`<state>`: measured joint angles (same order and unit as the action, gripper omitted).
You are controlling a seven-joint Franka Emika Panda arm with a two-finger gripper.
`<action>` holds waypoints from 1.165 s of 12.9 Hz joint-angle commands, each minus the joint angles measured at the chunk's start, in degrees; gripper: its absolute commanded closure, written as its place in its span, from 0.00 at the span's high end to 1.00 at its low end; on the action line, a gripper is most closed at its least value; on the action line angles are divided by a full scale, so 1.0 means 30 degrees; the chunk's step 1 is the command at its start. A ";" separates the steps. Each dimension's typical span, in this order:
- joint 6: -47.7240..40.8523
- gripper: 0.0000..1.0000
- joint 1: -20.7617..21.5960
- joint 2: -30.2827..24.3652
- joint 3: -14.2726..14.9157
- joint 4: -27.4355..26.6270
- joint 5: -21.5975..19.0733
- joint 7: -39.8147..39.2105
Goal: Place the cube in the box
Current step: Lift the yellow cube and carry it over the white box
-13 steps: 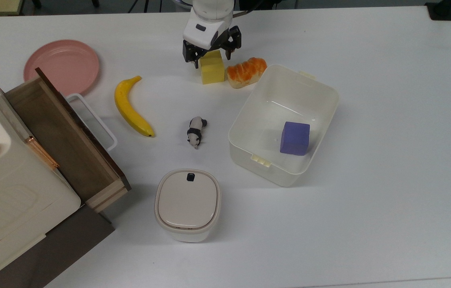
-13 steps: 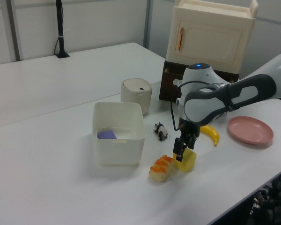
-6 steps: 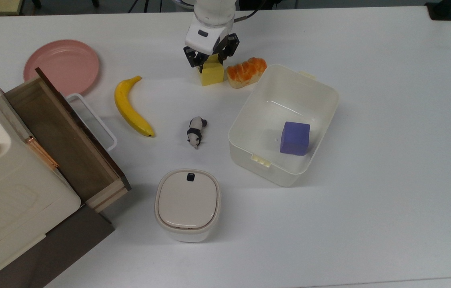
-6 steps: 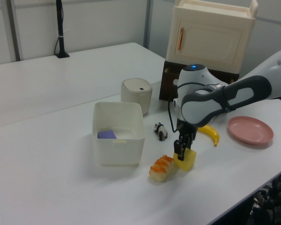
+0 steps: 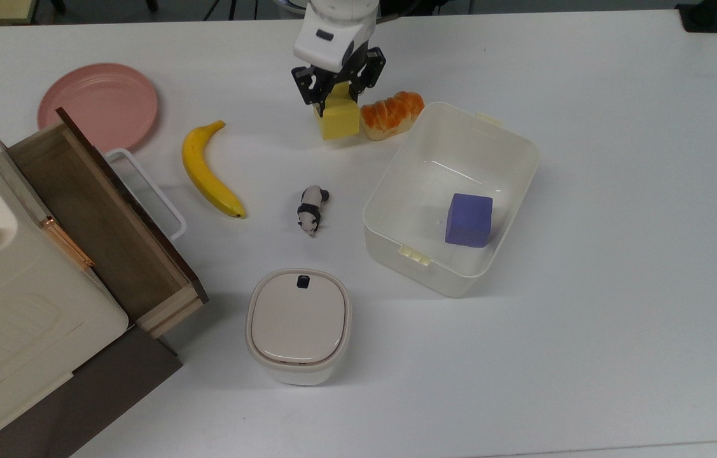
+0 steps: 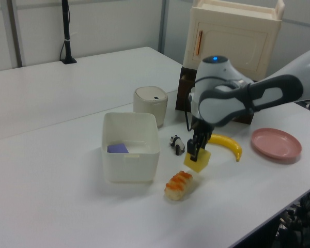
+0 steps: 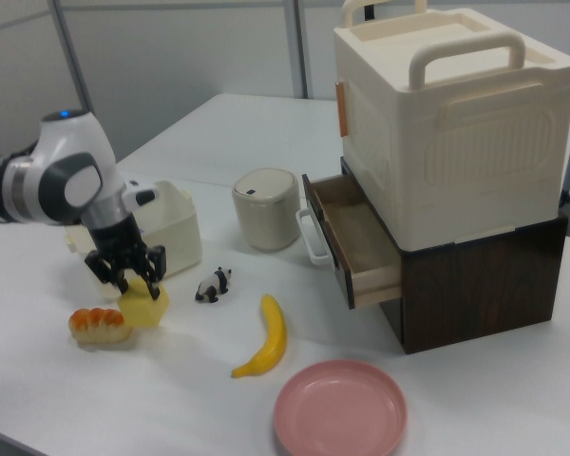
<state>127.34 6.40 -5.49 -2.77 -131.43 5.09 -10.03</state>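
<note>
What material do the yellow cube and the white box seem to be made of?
The cube, held by the gripper, looks like foam: matte, no shine, soft edges. I cannot be certain. The box looks like smooth plastic: cream-white, slightly glossy walls with light reflections on the floor, rounded corners and moulded latch tabs on the rim.

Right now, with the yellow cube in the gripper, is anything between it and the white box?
The bread lies right beside the cube, toward the box. The cube hangs clear of the table; the box holds a purple cube.
</note>
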 commanded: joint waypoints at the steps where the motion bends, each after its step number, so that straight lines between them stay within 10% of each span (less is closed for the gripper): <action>1: -0.2596 0.42 0.0181 -0.0602 0.0191 0.2405 0.0121 0.1579; 11: -0.2662 0.42 0.1353 0.2760 -0.1239 0.9031 -0.2515 0.9311; 13: -0.2603 0.63 0.1382 0.3322 -0.1332 0.9503 -0.2574 0.9787; 14: -0.2109 1.00 0.1411 0.3323 -0.1448 0.9504 -0.2545 1.0107; 15: -0.1843 1.00 0.1383 0.3294 -0.1768 0.9504 -0.2458 1.0197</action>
<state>120.77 10.47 3.86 -6.91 -104.60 -1.62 18.70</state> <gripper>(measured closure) 0.300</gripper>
